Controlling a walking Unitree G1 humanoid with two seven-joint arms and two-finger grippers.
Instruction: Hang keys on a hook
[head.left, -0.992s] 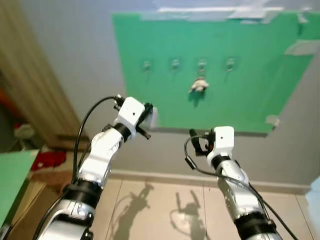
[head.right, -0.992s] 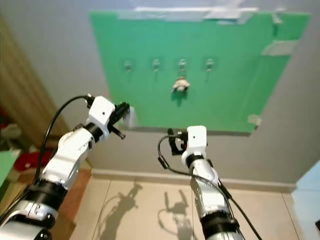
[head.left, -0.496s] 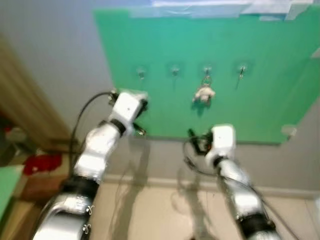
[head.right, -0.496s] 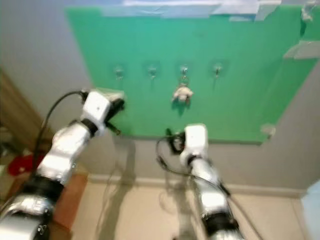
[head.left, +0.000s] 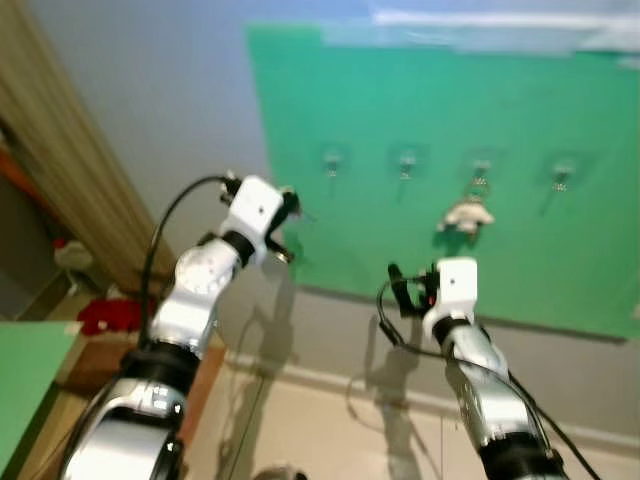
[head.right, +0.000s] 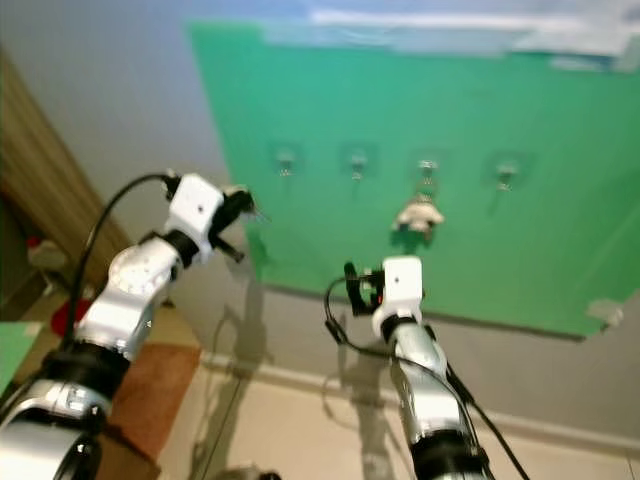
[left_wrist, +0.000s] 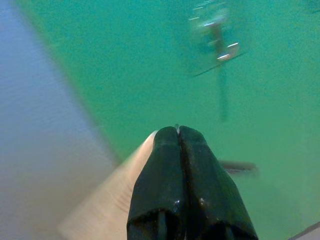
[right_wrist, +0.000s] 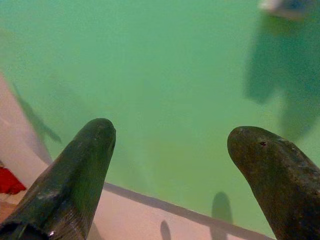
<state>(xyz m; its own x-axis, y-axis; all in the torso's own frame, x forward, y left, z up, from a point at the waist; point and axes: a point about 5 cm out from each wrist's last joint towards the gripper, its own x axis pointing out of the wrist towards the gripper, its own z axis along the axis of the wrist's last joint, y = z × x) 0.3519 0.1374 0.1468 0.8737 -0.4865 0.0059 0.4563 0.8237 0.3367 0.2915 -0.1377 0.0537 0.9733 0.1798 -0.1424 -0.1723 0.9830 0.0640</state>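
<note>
Board (head.left: 520, 110) on the wall (head.left: 150, 90), above the floor (head.left: 330, 420). Four hooks (head.left: 332, 160) in a row across the board; keys (head.left: 466, 214) hang from the third hook counting from the left. Wood-grain panel left of the board.

The two head cameras sit side by side, looking forward at the big flat green board (head.left: 480, 230) on the grey wall (head.left: 150, 90). Both show the same board and both silver arms. Each wrist camera looks along its own black fingers (left_wrist: 182, 185), very close to the green board. The right wrist's fingers (right_wrist: 75, 180) also point there.
</note>
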